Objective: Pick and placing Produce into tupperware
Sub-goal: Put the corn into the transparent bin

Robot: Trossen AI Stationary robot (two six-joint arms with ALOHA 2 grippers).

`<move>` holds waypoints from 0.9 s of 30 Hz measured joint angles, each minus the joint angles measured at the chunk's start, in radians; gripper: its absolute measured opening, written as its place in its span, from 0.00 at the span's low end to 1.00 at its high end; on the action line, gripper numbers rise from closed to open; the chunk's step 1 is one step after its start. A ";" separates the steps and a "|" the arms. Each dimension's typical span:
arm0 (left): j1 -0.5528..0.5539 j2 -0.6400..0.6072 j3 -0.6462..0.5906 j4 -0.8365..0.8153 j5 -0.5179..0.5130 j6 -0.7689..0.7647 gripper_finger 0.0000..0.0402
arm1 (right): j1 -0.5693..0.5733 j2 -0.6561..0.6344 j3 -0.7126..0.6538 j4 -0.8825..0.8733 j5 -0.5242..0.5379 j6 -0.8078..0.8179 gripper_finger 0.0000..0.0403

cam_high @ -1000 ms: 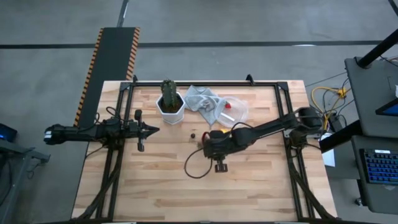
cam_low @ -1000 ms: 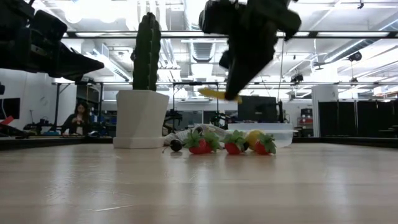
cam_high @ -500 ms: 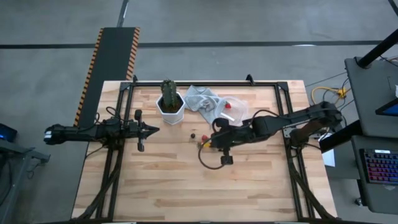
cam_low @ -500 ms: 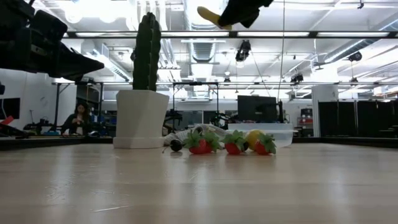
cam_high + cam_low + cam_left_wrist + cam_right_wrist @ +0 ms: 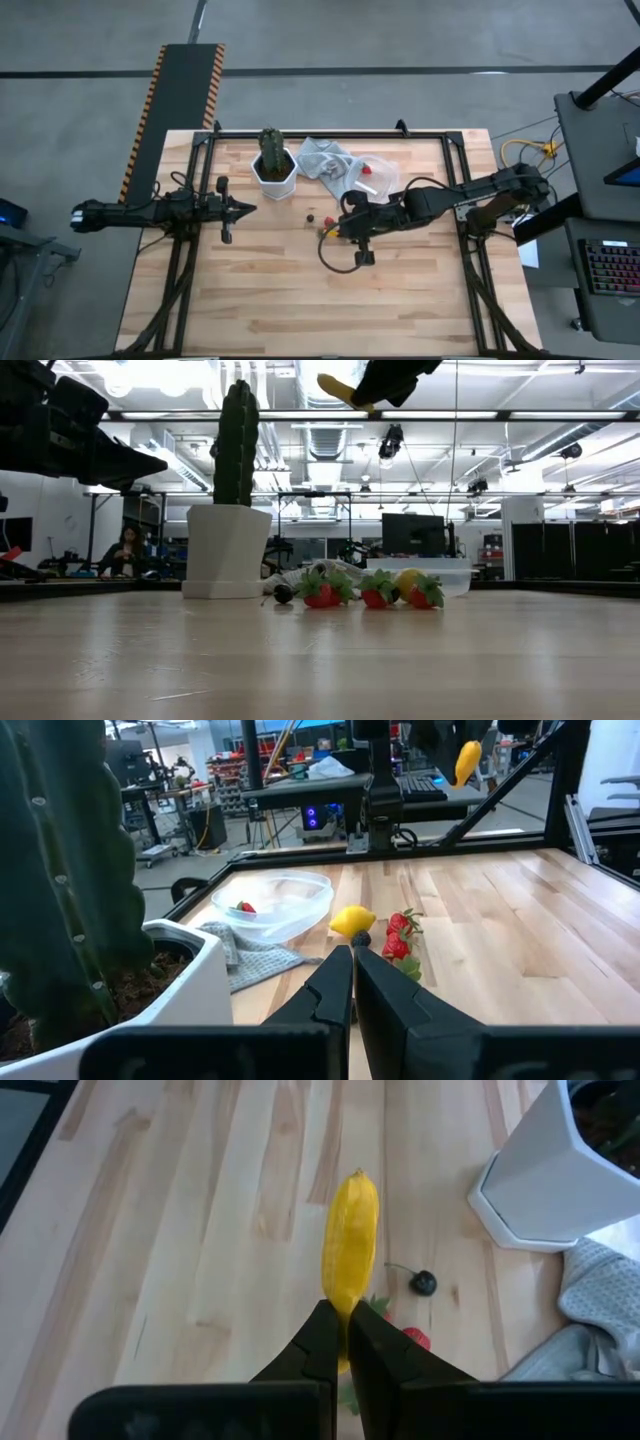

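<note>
Right hand (image 5: 338,1338) grips what looks like a yellow banana (image 5: 350,1240) aloft.

A butcher-block table (image 5: 260,290) stands on a grey concrete floor (image 5: 400,40), with a black ramp edged in hazard stripes (image 5: 180,90) behind it. Off to one side sits a desk with a backlit keyboard (image 5: 612,268). Beyond, fluorescent strips (image 5: 300,415) light an open workshop where a person (image 5: 127,550) sits at a bench.
</note>
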 joint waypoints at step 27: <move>0.000 0.000 0.000 -0.001 0.000 0.000 0.00 | -0.052 -0.177 -0.120 -0.103 0.106 -0.033 0.02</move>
